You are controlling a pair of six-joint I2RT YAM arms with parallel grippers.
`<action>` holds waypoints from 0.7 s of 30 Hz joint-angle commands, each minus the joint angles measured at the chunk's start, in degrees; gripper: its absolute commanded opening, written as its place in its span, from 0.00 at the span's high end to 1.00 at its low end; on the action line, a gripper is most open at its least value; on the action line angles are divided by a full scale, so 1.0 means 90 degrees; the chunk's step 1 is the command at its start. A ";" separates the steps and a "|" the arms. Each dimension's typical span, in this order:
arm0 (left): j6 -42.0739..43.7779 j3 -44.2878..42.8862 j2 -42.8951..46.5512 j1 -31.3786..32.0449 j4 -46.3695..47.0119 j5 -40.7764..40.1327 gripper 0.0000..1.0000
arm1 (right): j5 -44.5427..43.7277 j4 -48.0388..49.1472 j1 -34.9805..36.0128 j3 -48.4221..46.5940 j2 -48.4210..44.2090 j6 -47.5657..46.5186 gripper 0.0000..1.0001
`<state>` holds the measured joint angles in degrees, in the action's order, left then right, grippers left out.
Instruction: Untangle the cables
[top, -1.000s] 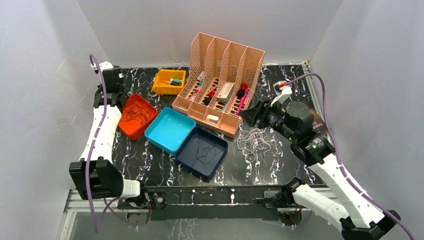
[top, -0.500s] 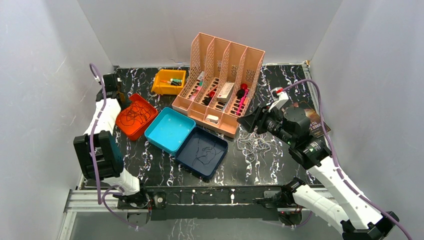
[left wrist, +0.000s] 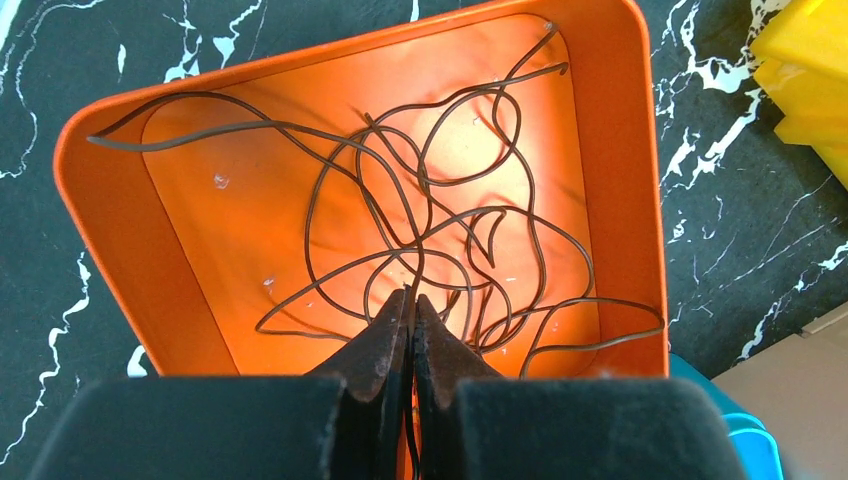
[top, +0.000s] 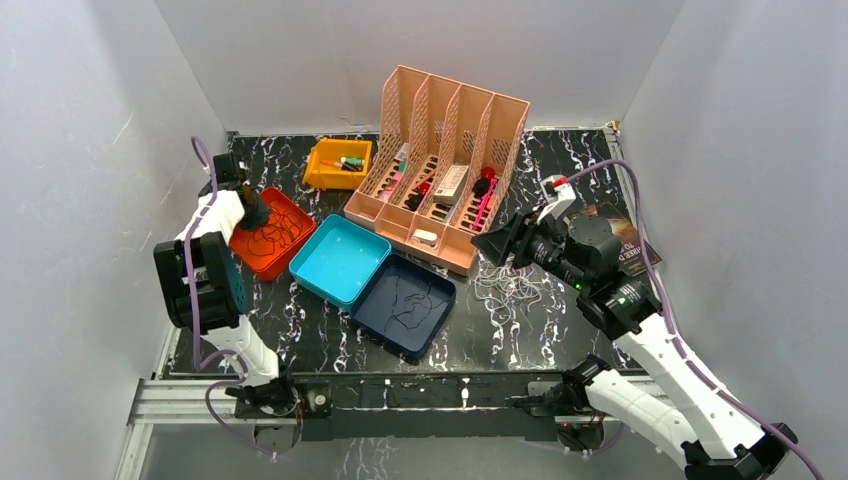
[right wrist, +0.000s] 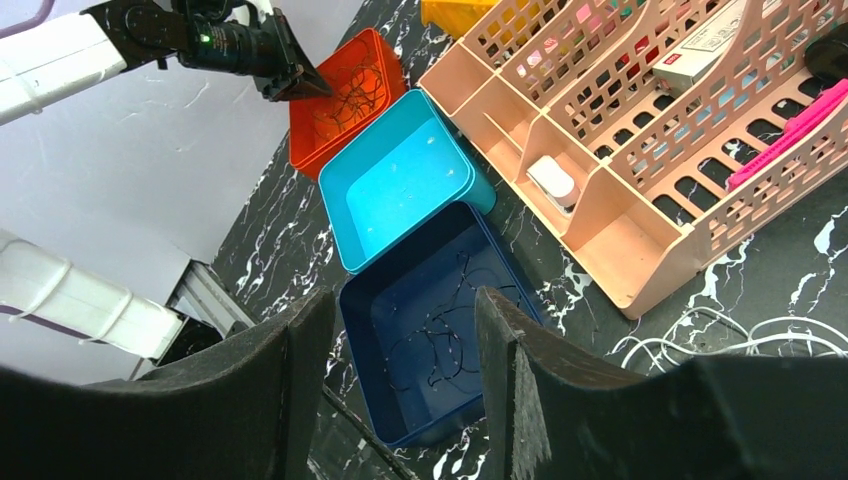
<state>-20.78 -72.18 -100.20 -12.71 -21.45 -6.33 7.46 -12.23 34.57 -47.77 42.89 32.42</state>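
Note:
Dark brown cables (left wrist: 440, 200) lie tangled in an orange tray (top: 293, 212), which also shows in the left wrist view (left wrist: 110, 220). My left gripper (top: 260, 217) hangs over this tray, shut (left wrist: 411, 295) on one dark brown cable that runs between its jaws. Black cables (top: 412, 303) lie in a navy tray (top: 438, 323); they also show in the right wrist view (right wrist: 450, 350). A pile of white cables (top: 510, 285) lies on the table right of the navy tray. My right gripper (top: 487, 240) is open and empty (right wrist: 405, 295), held in the air above that pile.
An empty teal tray (top: 340, 258) sits between the orange and navy trays. A pink file organizer (top: 440, 170) with small items stands at the back centre, and a yellow bin (top: 338, 163) stands to its left. Grey walls enclose the table.
My left arm has lowered its gripper toward the orange tray. My right gripper has drifted slightly left and lower.

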 commanded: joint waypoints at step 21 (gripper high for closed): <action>0.0073 -0.0095 0.0248 -0.0138 -0.0173 0.0426 0.82 | -0.0038 0.0418 0.0017 0.0079 -0.0009 0.0224 0.38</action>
<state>-20.18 -72.49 -103.59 -13.61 -22.48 -1.30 7.25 -11.66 34.57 -46.48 43.16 34.11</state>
